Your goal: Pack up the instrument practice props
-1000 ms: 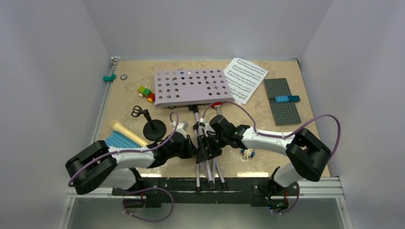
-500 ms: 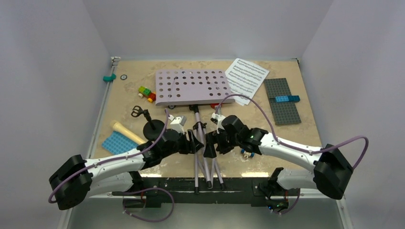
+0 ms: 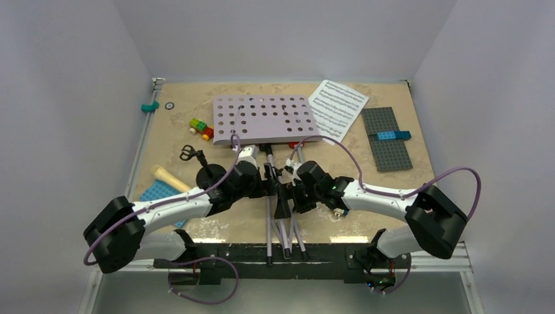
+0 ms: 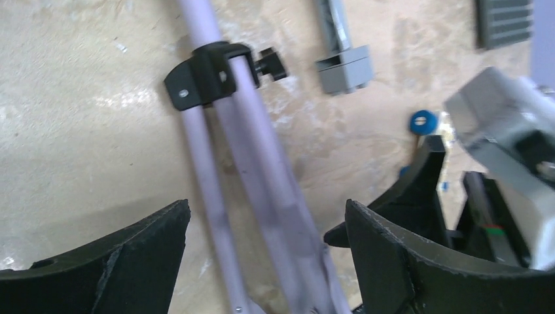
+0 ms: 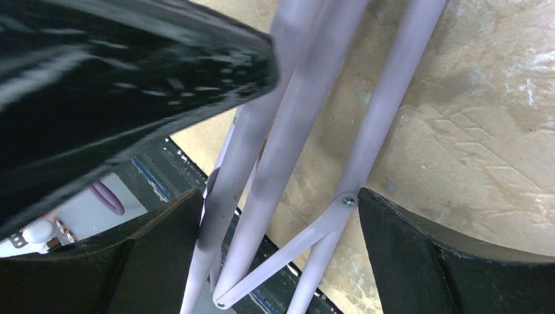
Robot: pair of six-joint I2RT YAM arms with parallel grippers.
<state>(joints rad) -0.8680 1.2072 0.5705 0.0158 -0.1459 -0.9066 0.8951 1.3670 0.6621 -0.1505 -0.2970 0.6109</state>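
The lilac music stand lies flat, its perforated desk (image 3: 262, 118) towards the back and its folded legs (image 3: 280, 219) reaching the near edge. My left gripper (image 3: 269, 185) (image 4: 268, 222) is open, and the legs (image 4: 262, 163) run between its fingers with gaps on both sides. From the other side my right gripper (image 3: 292, 193) (image 5: 278, 209) is open and straddles the same legs (image 5: 294, 131). White sheet-music pages (image 3: 337, 108) lie at the back right. The black round-base mic stand (image 3: 211, 175) lies left of centre. My left arm partly covers the cream microphone (image 3: 169, 176).
A blue studded plate (image 3: 157, 193) lies by the microphone. A grey plate (image 3: 386, 137) with a blue brick (image 3: 394, 135) sits at right. Coloured bricks (image 3: 201, 127) lie left of the desk, with a teal piece (image 3: 150, 106) at the far left. A small blue-white piece (image 3: 337, 210) sits under my right arm.
Both grippers have opened wide around the stand's legs. Both have shifted a little up the legs, away from the near edge.
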